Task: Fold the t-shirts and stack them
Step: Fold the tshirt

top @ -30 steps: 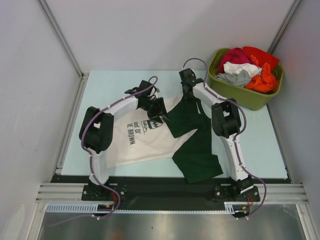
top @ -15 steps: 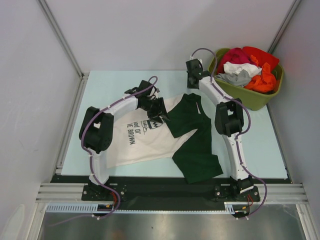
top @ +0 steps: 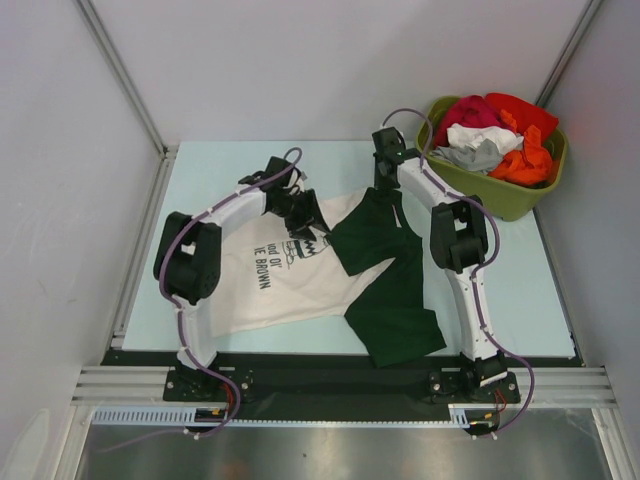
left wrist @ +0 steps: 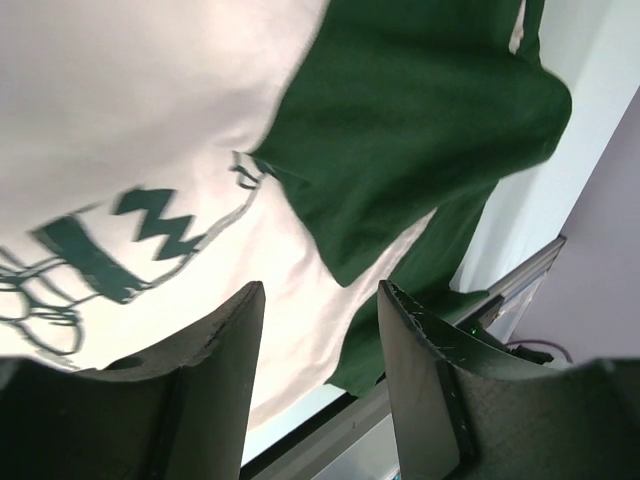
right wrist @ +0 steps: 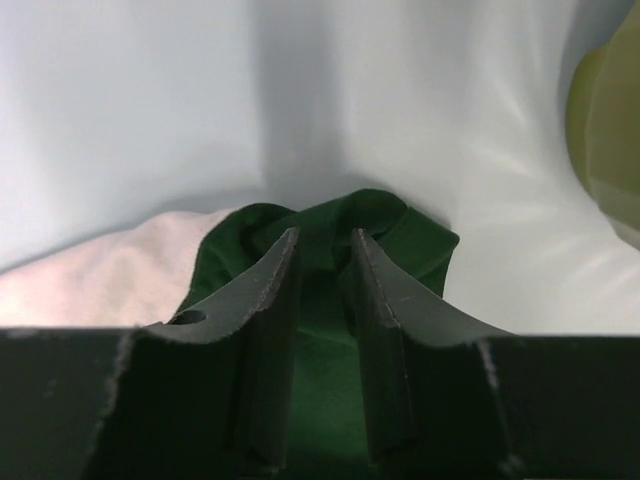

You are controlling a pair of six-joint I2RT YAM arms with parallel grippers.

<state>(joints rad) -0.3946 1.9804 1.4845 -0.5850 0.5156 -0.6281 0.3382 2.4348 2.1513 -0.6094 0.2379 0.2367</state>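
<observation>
The left pincer [left wrist: 320, 295] is hovering open over the cream t-shirt [left wrist: 120, 110]; the right pincer [right wrist: 324, 236] is resting at the green sleeve of the cream t-shirt [right wrist: 420, 245], and I cannot tell whether it is gripping.

1. The cream-white t-shirt [top: 290, 285] is soft, matt cloth with flat dark print.
2. The dark green sleeves of the cream-white t-shirt [top: 390, 290] are matt cloth, creased.
3. The bench [top: 210, 175] is pale, smooth and matt.
4. The tub [top: 495, 198] is olive plastic with a slight sheen.
5. The left gripper [left wrist: 318, 290] and right gripper [right wrist: 324, 235] have dark, matt plastic fingers, rough-edged.
6. The front rail [top: 330, 380] is silver metal.
</observation>
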